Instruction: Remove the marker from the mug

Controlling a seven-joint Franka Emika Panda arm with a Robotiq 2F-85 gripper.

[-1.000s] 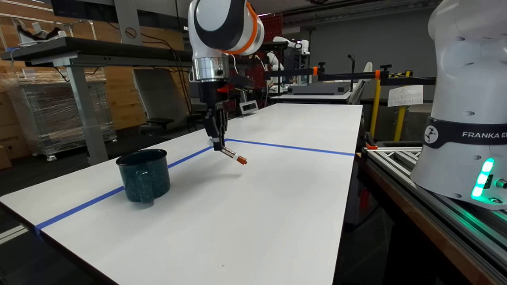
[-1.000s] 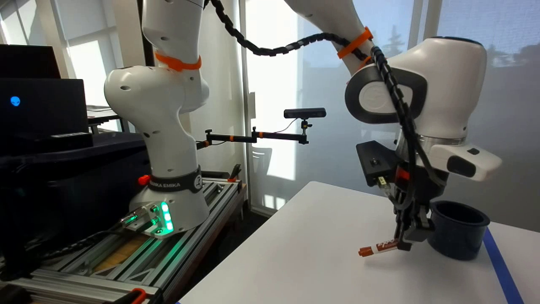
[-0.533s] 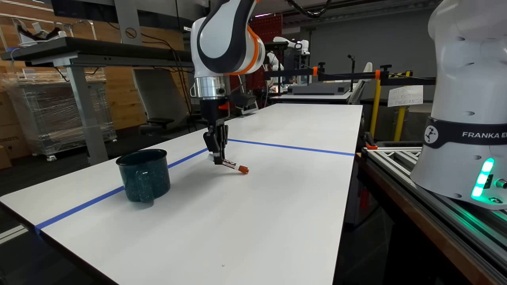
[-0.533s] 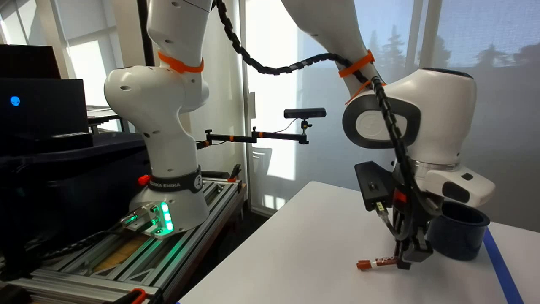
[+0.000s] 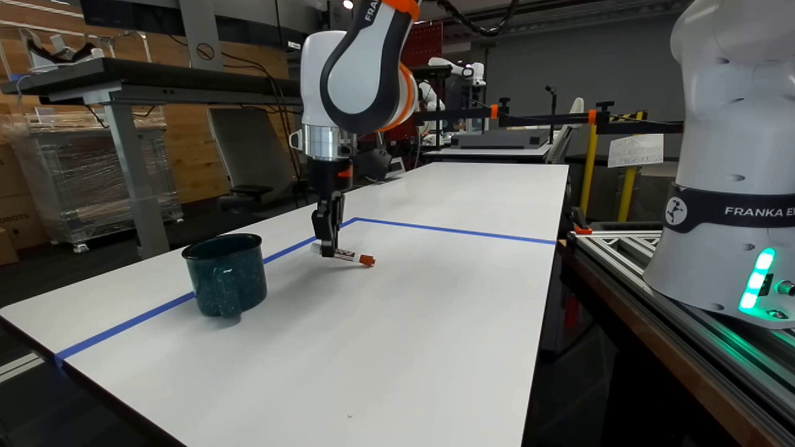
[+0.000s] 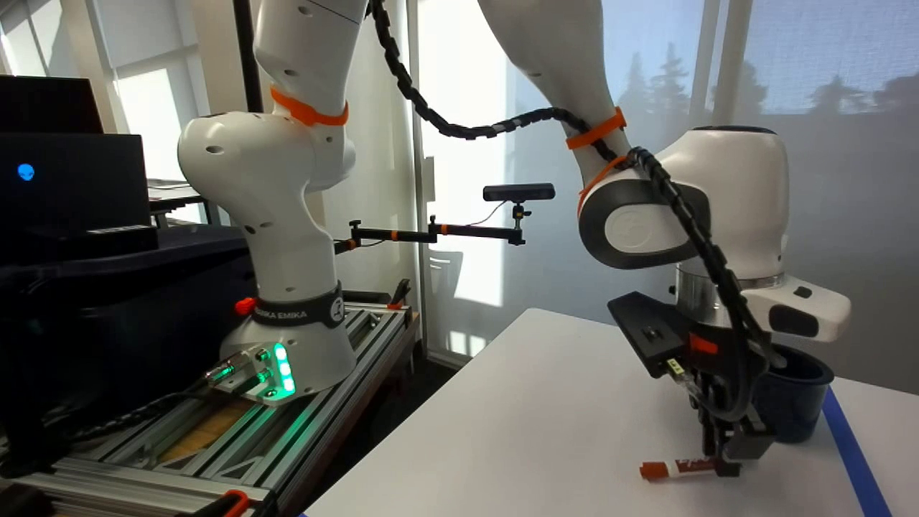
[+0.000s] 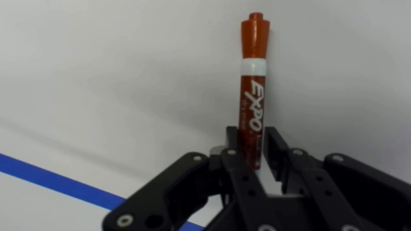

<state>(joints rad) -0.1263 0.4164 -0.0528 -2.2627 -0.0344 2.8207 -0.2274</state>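
The mug (image 5: 227, 273) stands upright on the table (image 5: 410, 347), dark teal with pale flecks; in an exterior view its handle (image 5: 228, 295) faces the camera, and only the upper inside wall shows, so what lies at the bottom cannot be told. In an exterior view the end of the arm (image 6: 743, 205) hides part of it. The marker (image 7: 253, 91) is outside the mug, near it but apart. The table is white, marked with blue tape (image 5: 124, 327) that runs out of sight behind the mug in an exterior view. Around it are the arm's base (image 6: 294, 352) with green lights, a laptop (image 6: 79, 187), a chair (image 5: 251, 149), a plastic-wrapped cart (image 5: 105, 180) and a paper sign (image 5: 636, 151). The gripper (image 7: 250, 133) points down, low over the table, its fingers (image 7: 274, 146) opening to a little more than the marker's width and letting go of its body. The marker sits between them at a slight tilt, its orange cap (image 7: 255, 37) jutting out beyond the fingers, lower than the pale tail end; whether the cap touches the table cannot be told.
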